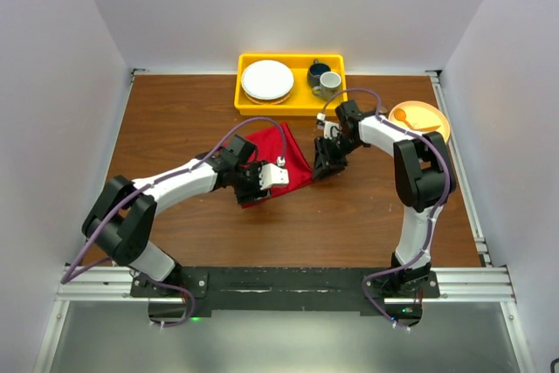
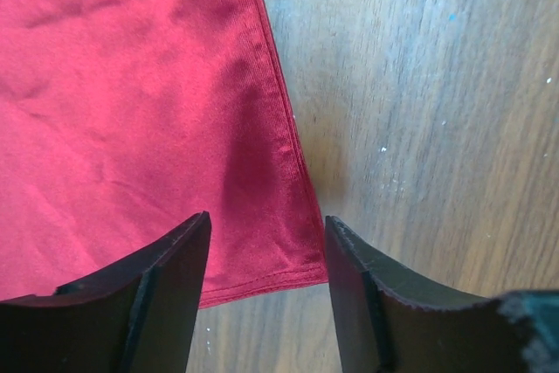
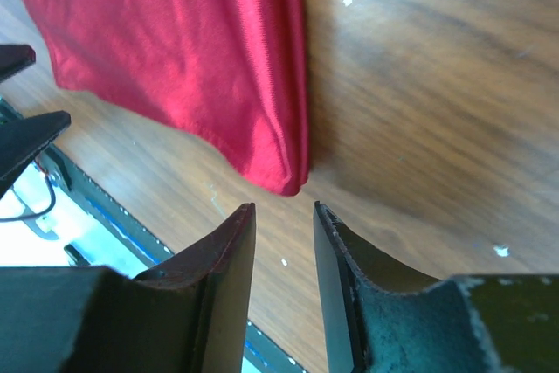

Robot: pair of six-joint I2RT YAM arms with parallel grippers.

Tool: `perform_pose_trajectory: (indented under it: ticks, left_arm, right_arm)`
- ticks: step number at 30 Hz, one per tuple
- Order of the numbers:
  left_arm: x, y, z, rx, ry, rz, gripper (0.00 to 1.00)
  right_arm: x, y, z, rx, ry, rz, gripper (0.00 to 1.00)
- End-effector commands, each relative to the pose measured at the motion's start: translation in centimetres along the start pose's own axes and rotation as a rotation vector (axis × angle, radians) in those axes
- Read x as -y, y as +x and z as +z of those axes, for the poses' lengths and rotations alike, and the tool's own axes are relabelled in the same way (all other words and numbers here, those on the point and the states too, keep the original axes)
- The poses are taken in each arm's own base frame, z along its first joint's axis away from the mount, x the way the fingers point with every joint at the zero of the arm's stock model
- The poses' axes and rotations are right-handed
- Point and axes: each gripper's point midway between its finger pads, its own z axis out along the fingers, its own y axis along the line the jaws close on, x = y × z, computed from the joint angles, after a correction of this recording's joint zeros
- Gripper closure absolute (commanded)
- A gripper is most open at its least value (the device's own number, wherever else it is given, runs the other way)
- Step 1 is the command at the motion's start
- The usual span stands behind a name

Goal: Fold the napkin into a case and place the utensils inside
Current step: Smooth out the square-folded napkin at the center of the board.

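**Now: both grippers at the red cloth, neither holding it**

The left gripper (image 2: 266, 233) has its jaws moderately wide. The hemmed corner of the plain bright red cloth napkin (image 2: 131, 111) shows in the gap between them, but nothing is clamped, and I cannot tell whether they touch it. The right gripper (image 3: 284, 216) has its jaws narrow with bare wood between them, and a folded corner of the napkin (image 3: 192, 50) lies just above the fingertips.

Seen from above, the napkin (image 1: 279, 156) lies flat and tilted at the frame's centre, between the left gripper (image 1: 271, 176) and the right gripper (image 1: 327, 159).

The brown wooden table (image 1: 218, 224) is speckled with pale paint. At upper centre a yellow plastic tray (image 1: 301, 104) holds a white plate (image 1: 267, 80) and two mugs (image 1: 325, 80). A round orange dish (image 1: 419, 118) sits at the right. White walls enclose the table.
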Motion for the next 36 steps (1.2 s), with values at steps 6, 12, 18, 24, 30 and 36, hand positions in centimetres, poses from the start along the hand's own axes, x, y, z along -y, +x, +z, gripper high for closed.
perform_pose_trajectory:
  ticks: [6, 12, 18, 24, 30, 36]
  left_arm:
    - [0.6, 1.6, 0.7, -0.066, 0.038, 0.044, 0.45]
    - [0.7, 2.1, 1.0, -0.081, 0.048, 0.049, 0.48]
    - [1.0, 2.0, 0.6, -0.083, 0.057, 0.053, 0.65]
    - [1.0, 1.8, 0.1, -0.081, 0.051, 0.057, 0.74]
    - [0.7, 1.6, 0.2, -0.074, 0.045, 0.051, 0.88]
    - [0.2, 0.9, -0.1, -0.062, 0.025, 0.044, 1.00]
  right_arm:
    - [1.5, 0.2, 1.3, 0.013, 0.022, 0.032, 0.64]
    - [2.2, -0.3, 2.2, 0.025, 0.034, 0.049, 0.69]
    - [2.9, -0.7, 2.3, 0.039, 0.064, 0.058, 0.82]
    - [2.8, -0.5, 2.0, 0.026, 0.055, 0.061, 0.78]
    - [1.6, -0.4, 1.1, 0.029, 0.021, 0.039, 0.73]
    - [1.8, 0.2, 0.8, 0.011, 0.035, 0.022, 0.71]
